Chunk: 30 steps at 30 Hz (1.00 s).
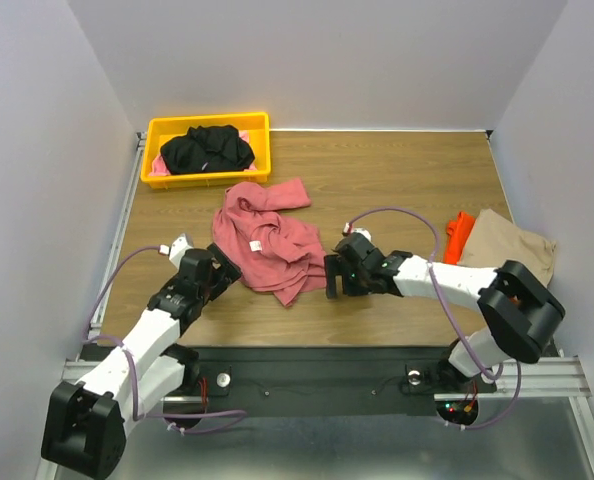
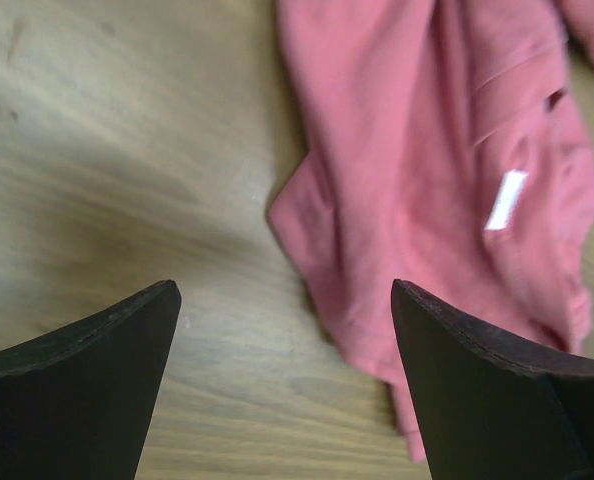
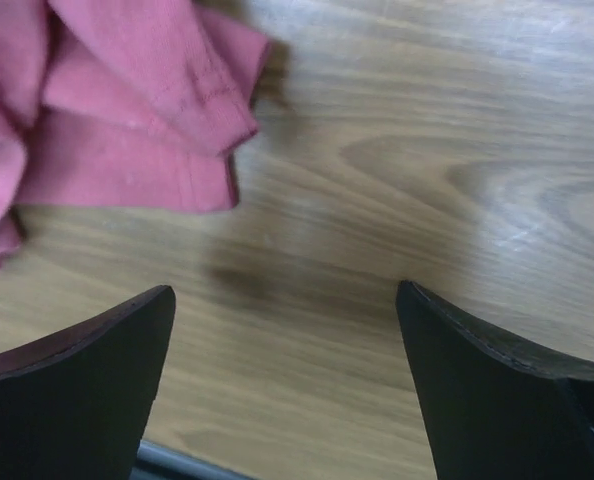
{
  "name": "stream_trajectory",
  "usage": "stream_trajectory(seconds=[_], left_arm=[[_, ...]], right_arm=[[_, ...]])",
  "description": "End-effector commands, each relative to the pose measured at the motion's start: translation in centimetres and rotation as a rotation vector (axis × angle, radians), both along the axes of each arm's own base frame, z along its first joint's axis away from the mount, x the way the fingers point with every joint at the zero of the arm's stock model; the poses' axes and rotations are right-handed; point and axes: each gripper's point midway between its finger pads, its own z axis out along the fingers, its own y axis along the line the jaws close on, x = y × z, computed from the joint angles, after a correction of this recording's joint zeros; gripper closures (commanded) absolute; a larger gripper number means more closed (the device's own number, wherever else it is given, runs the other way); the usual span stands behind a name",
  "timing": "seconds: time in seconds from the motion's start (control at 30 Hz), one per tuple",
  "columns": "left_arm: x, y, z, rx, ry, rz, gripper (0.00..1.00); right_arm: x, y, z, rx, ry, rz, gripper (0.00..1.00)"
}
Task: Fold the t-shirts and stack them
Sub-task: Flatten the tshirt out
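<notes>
At the middle of the table [image 1: 397,180], between both arms: dusty-red t-shirt [image 1: 267,240], bunched. In the yellow bin [image 1: 157,128] at the far left corner: black t-shirt [image 1: 207,150]. At the right edge: tan t-shirt [image 1: 512,245], beside an orange cloth [image 1: 460,232]. Jaws spread wide and empty on both left gripper [image 1: 222,268] and right gripper [image 1: 335,278], just off opposite hems. Likely trouble: pinching several crumpled layers together, or closing on bare wood beside a hem.

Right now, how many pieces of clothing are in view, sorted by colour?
red shirt: 1
black shirt: 1
tan shirt: 1
orange cloth: 1
pink cloth, mostly hidden under the black shirt: 1
Total: 5
</notes>
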Motion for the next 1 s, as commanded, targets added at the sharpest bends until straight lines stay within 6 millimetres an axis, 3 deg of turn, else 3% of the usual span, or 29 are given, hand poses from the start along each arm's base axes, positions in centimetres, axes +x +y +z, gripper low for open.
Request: stream_trajectory(seconds=[0.0, 0.33, 0.43, 0.53, 0.57, 0.67, 0.83, 0.87, 0.93, 0.97], left_arm=[[0.6, -1.5, -0.2, -0.081, -0.034, -0.027, 0.02], [2.9, -3.5, -2.2, -0.081, -0.022, -0.116, 0.20], [3.0, -4.2, -3.5, -0.082, 0.017, -0.148, 0.32], [2.9, -5.0, -4.0, -0.079, 0.030, -0.183, 0.54], [2.9, -5.1, -4.1, -0.077, 0.031, -0.187, 0.73], [2.6, -5.5, -4.1, -0.082, 0.030, -0.202, 1.00], [2.6, -5.5, -2.2, -0.097, -0.027, -0.209, 1.00], [2.5, -6.1, -1.0, -0.123, -0.062, -0.237, 1.00], [2.2, -6.1, 0.1, -0.131, -0.091, -0.249, 1.00], [2.2, -6.2, 1.1, -0.136, -0.114, -0.260, 1.00]], right_arm=[[3.4, 3.6, 2.3, 0.077, -0.139, -0.089, 0.03], [4.9, 6.5, 0.2, 0.008, -0.167, -0.123, 0.19], [4.7, 6.6, -0.7, -0.013, -0.161, -0.128, 0.32], [4.4, 7.0, -1.2, -0.013, -0.150, -0.129, 0.44], [4.2, 7.2, -1.3, -0.017, -0.151, -0.120, 0.53], [4.1, 7.6, -1.3, -0.011, -0.146, -0.111, 0.66], [4.6, 7.6, -0.2, -0.007, -0.184, -0.126, 0.88], [4.7, 7.4, 0.7, 0.006, -0.204, -0.133, 0.97], [5.2, 6.9, 2.3, 0.014, -0.250, -0.154, 0.99], [5.4, 6.6, 4.1, 0.042, -0.286, -0.165, 1.00]])
